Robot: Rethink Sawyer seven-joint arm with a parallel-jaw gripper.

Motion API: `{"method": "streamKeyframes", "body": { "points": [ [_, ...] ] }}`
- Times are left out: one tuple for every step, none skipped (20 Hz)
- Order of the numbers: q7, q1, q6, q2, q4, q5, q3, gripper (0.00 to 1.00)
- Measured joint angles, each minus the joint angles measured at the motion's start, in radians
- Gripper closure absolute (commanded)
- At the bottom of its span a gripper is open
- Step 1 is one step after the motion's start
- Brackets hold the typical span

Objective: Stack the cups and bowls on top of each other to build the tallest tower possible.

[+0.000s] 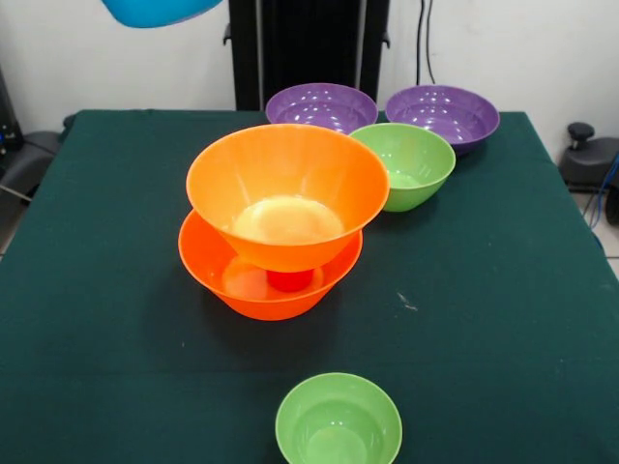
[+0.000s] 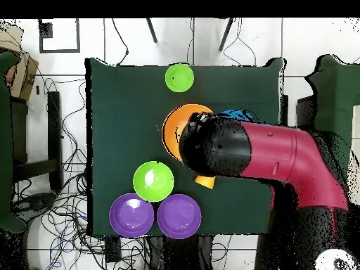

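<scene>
On the green cloth, two large glossy orange plastic bowls (image 1: 286, 198) are forming the tower, a red cup (image 1: 289, 280) propping them apart. Two purple bowls (image 1: 321, 104), the medium green bowl (image 1: 406, 162) and small green bowl (image 1: 338, 421) are waiting. A blue bowl (image 1: 160, 11) is hanging cut off overhead; I cannot tell the gripper's grasp.

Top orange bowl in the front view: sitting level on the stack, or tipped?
Slightly tipped. The top orange bowl rests on a red cup inside the lower orange bowl, and its rim slopes down toward the picture's right.
</scene>
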Motion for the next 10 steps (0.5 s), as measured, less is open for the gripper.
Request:
{"method": "streamKeyframes", "body": {
  "points": [
    [0.000,0.005,-0.006,-0.002,0.005,0.000,-0.004,1.00],
    [0.000,0.011,-0.012,-0.003,0.009,0.000,-0.008,1.00],
    [0.000,0.016,-0.018,-0.004,0.014,0.000,-0.012,1.00],
    [0.000,0.028,-0.031,-0.003,0.020,0.000,-0.019,1.00],
    [0.000,0.031,-0.035,-0.003,0.021,0.000,-0.021,1.00],
    [0.001,0.035,-0.038,-0.003,0.022,0.000,-0.023,1.00],
    [0.002,0.039,-0.042,-0.003,0.023,0.000,-0.025,1.00],
    [0.003,0.042,-0.045,-0.003,0.023,0.000,-0.027,1.00],
    [0.006,0.050,-0.051,0.000,0.022,0.002,-0.032,1.00],
    [0.007,0.054,-0.054,0.002,0.022,0.004,-0.035,1.00]
  ]
}}
